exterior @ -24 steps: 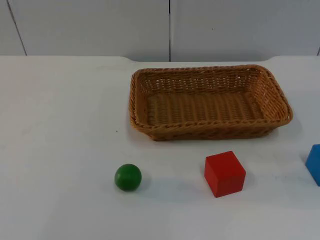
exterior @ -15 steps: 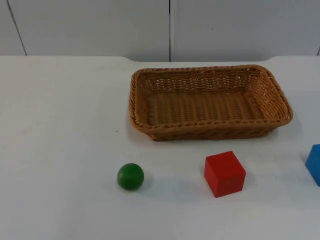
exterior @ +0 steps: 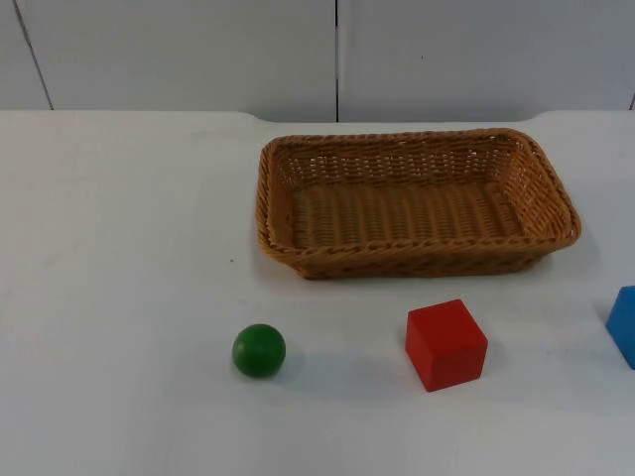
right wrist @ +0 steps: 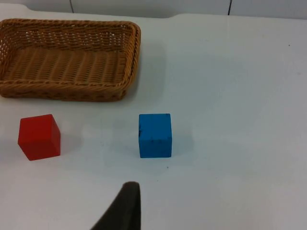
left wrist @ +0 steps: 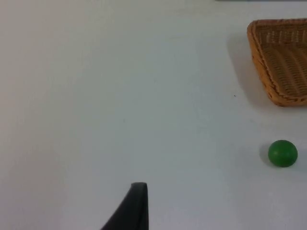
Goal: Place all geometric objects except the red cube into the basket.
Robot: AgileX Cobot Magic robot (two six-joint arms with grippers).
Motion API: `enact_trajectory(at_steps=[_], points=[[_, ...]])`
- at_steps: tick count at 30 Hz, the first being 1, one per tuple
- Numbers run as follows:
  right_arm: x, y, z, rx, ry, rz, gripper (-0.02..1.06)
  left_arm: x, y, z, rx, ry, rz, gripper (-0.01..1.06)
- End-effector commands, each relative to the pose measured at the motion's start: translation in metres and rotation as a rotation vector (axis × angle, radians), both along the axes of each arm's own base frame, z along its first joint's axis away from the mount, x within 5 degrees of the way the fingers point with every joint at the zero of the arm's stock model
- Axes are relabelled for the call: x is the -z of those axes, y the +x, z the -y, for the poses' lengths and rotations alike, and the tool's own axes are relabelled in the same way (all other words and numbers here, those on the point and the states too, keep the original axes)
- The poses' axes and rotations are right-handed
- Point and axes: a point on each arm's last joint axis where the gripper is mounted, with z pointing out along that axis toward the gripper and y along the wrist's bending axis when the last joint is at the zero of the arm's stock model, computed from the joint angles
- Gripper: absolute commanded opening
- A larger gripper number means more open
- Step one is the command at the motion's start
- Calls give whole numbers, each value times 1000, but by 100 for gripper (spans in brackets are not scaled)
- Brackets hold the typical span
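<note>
In the top view a woven brown basket (exterior: 417,260) sits right of centre in the upper half of the frame, on the white surface (exterior: 119,248). Its long side runs across the picture and nothing lies inside it. Behind it the surface ends at the grey partition wall (exterior: 198,50). A green ball (exterior: 259,350) rests in the lower middle of the frame, in front of the basket's near left corner and well apart from it. A red cube (exterior: 445,344) stands lower right of centre, near the basket's front wall but not touching it, and well apart from the ball. A blue cube (exterior: 624,322) sits at the right edge of the frame, cut off by it, level with the red cube and apart from it. The left gripper (left wrist: 136,206) is seen in the left wrist view, hanging over bare surface, with the green ball and a corner of the basket well off to one side. The right gripper (right wrist: 125,206) is seen in the right wrist view above the surface, with the blue cube near and ahead of it, the red cube off to the side, and the basket beyond both. Whether either gripper is wide or narrow cannot be told. All three pieces lie outside the basket.
</note>
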Motion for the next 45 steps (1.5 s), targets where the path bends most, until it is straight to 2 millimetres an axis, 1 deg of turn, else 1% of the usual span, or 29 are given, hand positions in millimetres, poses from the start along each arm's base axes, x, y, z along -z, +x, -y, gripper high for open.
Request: enact_trajectory(at_steps=[1,2,3,5,6,9,10,11,15,16,18,20,21,25,26,27,28,29,31,32,36,37,39,41,42,44,45], points=[[0,0,0,5,-5,8,105,-2,13,1,18,-10,-21,105],[0,0,0,5,-5,8,105,0,20,2,37,-11,-46,105],[0,0,0,5,-5,8,105,0,20,2,37,-11,-46,105],[0,0,0,5,-5,8,105,4,34,4,76,-20,-100,103],[0,0,0,5,-5,8,105,7,41,5,98,-31,-125,102],[0,0,0,5,-5,8,105,17,63,9,157,-70,-216,90],[0,0,0,5,-5,8,105,17,63,9,157,-70,-216,90],[0,0,0,5,-5,8,105,21,70,11,174,-81,-246,87],[0,0,0,5,-5,8,105,38,95,15,237,-126,-354,87],[0,0,0,5,-5,8,105,38,95,15,237,-126,-354,87],[0,0,0,5,-5,8,105,46,105,19,259,-126,-387,87],[0,0,0,5,-5,8,105,53,115,27,292,-116,-414,87],[0,0,0,5,-5,8,105,53,115,27,292,-116,-414,87],[0,0,0,5,-5,8,105,70,131,51,326,-49,-440,87],[0,0,0,5,-5,8,105,70,131,51,326,-49,-440,87],[0,0,0,7,-7,9,105,75,134,57,319,-17,-449,87],[0,0,0,7,-7,9,105,85,139,67,313,35,-468,87],[0,0,0,7,-7,9,105,88,142,69,307,49,-471,87],[0,0,0,7,-7,9,105,102,148,90,342,95,-478,87],[0,0,0,7,-7,9,105,102,148,90,342,95,-478,87],[0,0,0,7,-7,9,105,129,158,117,388,114,-496,87],[0,0,0,7,-7,9,105,129,158,117,388,114,-496,87],[0,0,0,7,-7,9,105,143,166,124,386,115,-505,87],[0,0,0,7,-7,9,105,153,174,132,383,116,-518,87],[0,0,0,7,-7,9,105,153,174,132,383,116,-518,87],[0,0,0,7,-7,9,105,159,183,139,390,126,-533,87],[0,0,0,7,-5,8,105,164,191,144,392,132,-544,87]])
